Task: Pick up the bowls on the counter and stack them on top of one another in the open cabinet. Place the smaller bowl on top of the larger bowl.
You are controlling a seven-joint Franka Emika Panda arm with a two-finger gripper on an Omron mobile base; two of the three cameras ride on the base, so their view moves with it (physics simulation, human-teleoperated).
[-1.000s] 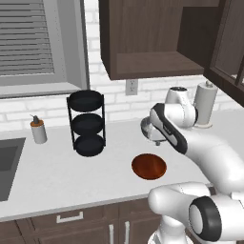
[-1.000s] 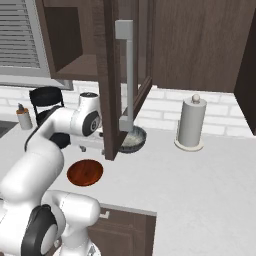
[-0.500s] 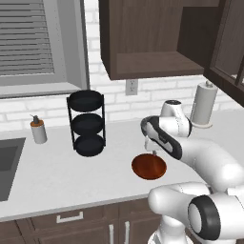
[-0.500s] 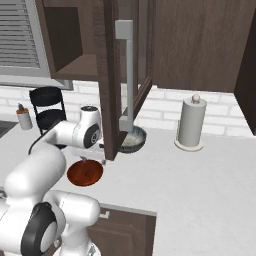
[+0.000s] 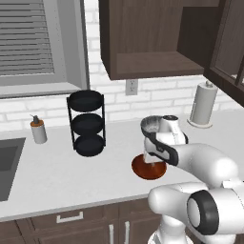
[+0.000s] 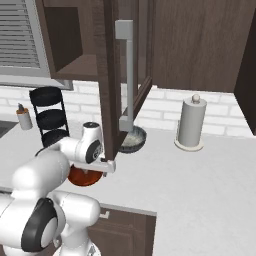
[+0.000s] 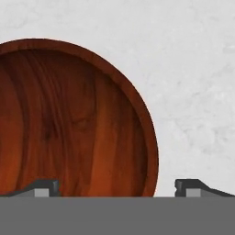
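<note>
Hovering low over the shallow, glossy red-brown wooden-looking bowl (image 7: pixel 69 119), the gripper (image 7: pixel 117 187) has its jaws spread wide, one tip over the bowl's inside, the other out over the bare off-white stone-like counter (image 7: pixel 193 69), so the right-hand rim sits between them. Nothing is held. In the left base view the bowl (image 5: pixel 149 167) rests flat on the counter near its front edge, right under the hand (image 5: pixel 153 155).

That rim looks like the place to take it: thin, stiff, a clean edge to pinch. The bowl reads as light and rigid, but the polished surface is probably slick, so a shallow bite could let it tip or slide out.

The wider dark grey bowl with the pale speckled inside (image 6: pixel 132 140) sits further back on the counter, by the wall, below the dark brown wall cabinet's glass-paned door (image 6: pixel 127 75). The cabinet's shelf (image 5: pixel 152 64) is bare.
</note>
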